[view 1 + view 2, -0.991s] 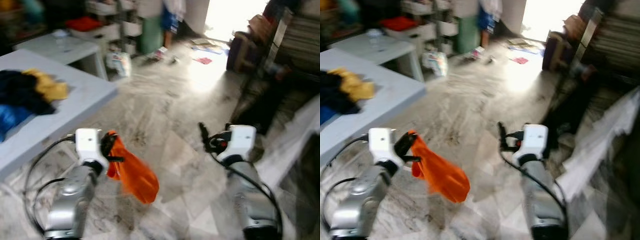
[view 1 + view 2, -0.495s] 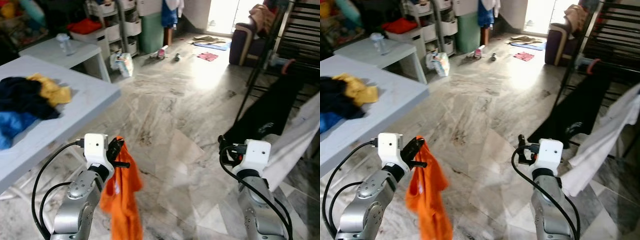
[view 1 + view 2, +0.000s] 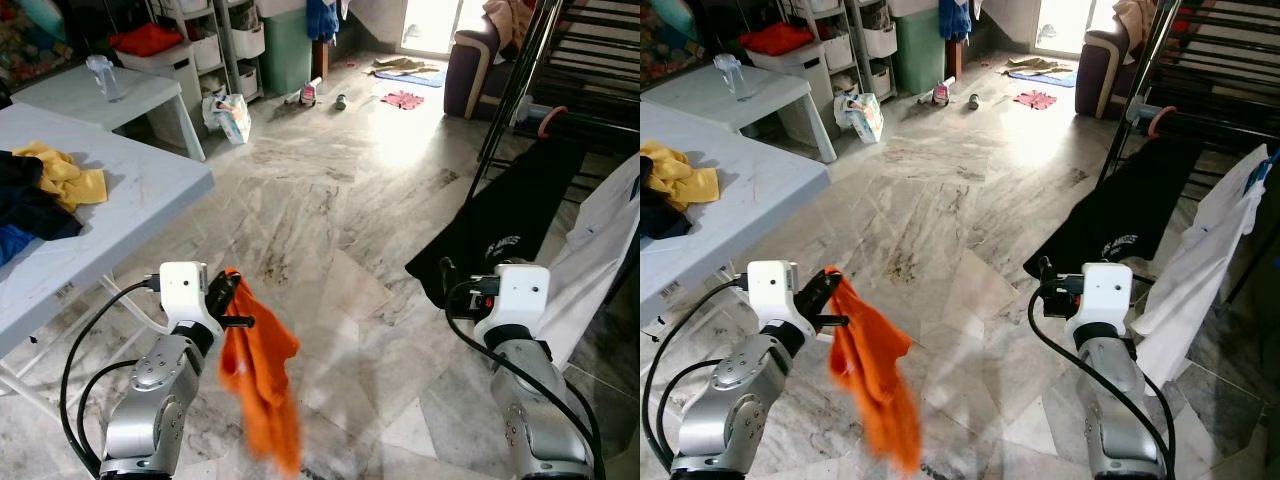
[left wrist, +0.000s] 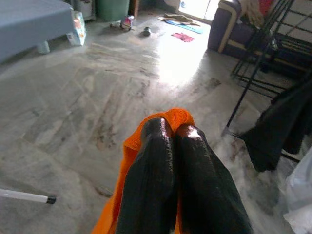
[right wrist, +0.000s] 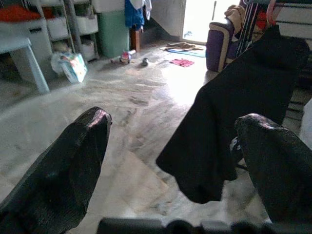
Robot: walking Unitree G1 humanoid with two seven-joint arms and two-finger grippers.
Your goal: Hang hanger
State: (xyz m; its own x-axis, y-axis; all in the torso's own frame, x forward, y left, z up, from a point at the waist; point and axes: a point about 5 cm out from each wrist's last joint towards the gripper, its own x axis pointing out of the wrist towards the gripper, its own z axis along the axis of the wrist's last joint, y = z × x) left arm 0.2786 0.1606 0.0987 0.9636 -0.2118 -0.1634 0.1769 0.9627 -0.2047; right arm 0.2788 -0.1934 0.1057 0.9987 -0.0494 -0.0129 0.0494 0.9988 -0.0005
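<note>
My left gripper [image 3: 228, 300] is shut on the top edge of an orange garment [image 3: 262, 380], which hangs down over the marble floor. In the left wrist view both black fingers [image 4: 151, 165] press together with orange cloth [image 4: 176, 117] bunched at their tips. My right gripper [image 3: 450, 285] is held out at waist height, open, with nothing between its fingers [image 5: 73, 156]. To the right stands a black drying rack [image 3: 1140, 75] with a black garment [image 3: 500, 225] and a white shirt [image 3: 1200, 260] hanging on it. A pinkish hanger hook [image 3: 1155, 120] sits on a rack bar.
A grey table [image 3: 120, 210] with a pile of yellow and dark clothes [image 3: 60, 175] is at my left. A smaller table [image 3: 130, 95], storage shelves [image 3: 215, 40], a green bin [image 3: 285, 45] and a purple chair [image 3: 470, 75] line the far side.
The view has turned, bringing the drying rack closer on the right. The orange garment swung from a sideways flare to hanging down. Both grippers keep their states.
</note>
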